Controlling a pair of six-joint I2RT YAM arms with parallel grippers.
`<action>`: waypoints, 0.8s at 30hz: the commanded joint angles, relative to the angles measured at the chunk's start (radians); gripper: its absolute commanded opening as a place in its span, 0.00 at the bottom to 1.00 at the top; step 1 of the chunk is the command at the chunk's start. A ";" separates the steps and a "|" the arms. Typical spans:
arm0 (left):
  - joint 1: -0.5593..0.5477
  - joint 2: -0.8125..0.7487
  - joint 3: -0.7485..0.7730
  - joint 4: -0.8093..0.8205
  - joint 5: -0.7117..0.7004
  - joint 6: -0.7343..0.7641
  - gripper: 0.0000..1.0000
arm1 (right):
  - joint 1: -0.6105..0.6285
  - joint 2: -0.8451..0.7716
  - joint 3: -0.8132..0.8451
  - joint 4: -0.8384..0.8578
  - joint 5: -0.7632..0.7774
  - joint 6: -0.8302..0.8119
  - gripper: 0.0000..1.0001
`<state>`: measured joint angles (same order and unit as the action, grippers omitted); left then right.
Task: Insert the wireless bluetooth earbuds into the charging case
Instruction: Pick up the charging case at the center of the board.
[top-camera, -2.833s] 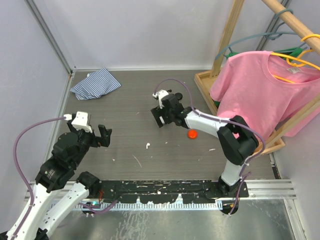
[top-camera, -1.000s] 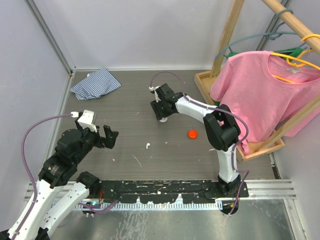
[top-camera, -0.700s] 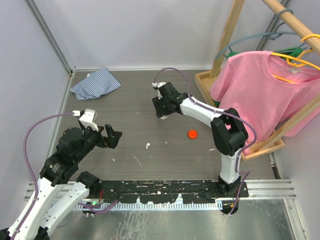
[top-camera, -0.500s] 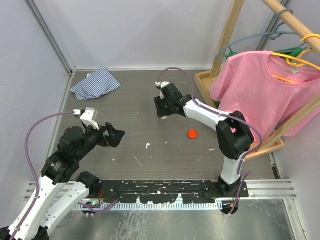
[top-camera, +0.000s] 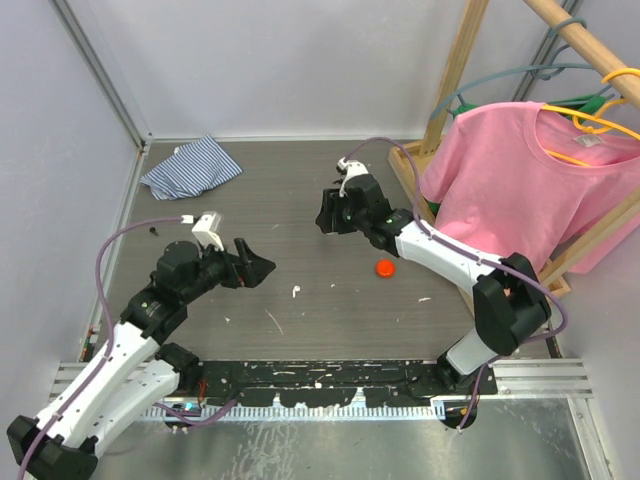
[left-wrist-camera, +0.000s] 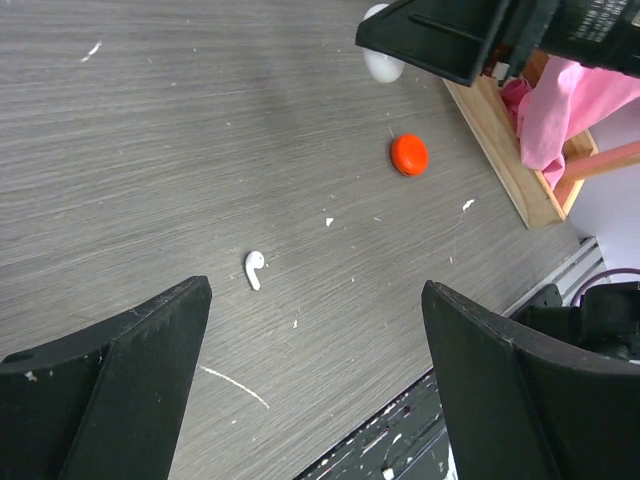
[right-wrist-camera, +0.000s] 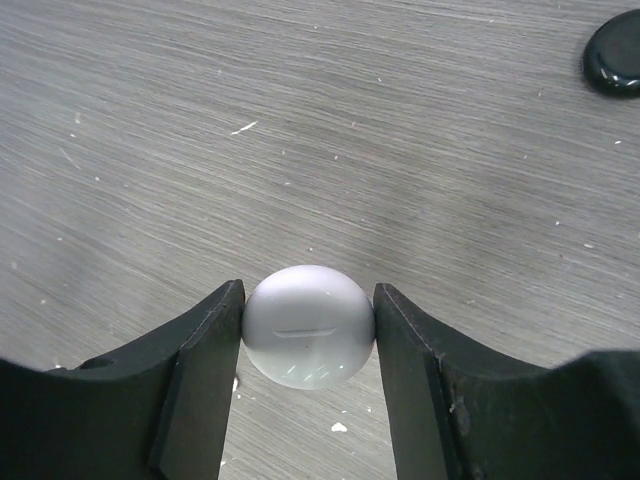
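A small white earbud (top-camera: 295, 292) lies on the grey table (top-camera: 250, 200), also seen in the left wrist view as the earbud (left-wrist-camera: 254, 268). My left gripper (top-camera: 258, 268) hovers just left of it, open, with nothing between its black fingers (left-wrist-camera: 130, 380). My right gripper (top-camera: 326, 222) is shut on a round white charging case (right-wrist-camera: 308, 325), held clear of the table; the left wrist view shows the case (left-wrist-camera: 382, 66) under the right gripper. A red round case (top-camera: 385, 268) lies between the arms.
A black round case (right-wrist-camera: 615, 52) lies on the table beyond the right gripper. A striped cloth (top-camera: 190, 167) sits at the back left. A pink shirt (top-camera: 530, 180) hangs on a wooden rack (top-camera: 412, 185) at the right. White scratches fleck the table.
My left arm has reached forward and right toward the white earbud, its jaws narrowing slightly. My right gripper has lifted the white case.
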<state>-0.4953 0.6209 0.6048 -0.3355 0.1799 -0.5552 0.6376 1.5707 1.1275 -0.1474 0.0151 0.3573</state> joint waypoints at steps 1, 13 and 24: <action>-0.004 0.037 -0.037 0.226 0.052 -0.070 0.88 | -0.001 -0.087 -0.071 0.168 -0.032 0.113 0.33; -0.175 0.180 -0.124 0.542 -0.128 -0.135 0.77 | 0.030 -0.175 -0.229 0.385 -0.062 0.297 0.32; -0.288 0.304 -0.135 0.744 -0.307 -0.108 0.63 | 0.092 -0.227 -0.314 0.504 0.011 0.412 0.33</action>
<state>-0.7681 0.8959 0.4614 0.2504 -0.0410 -0.6804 0.7094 1.4055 0.8272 0.2356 -0.0227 0.7082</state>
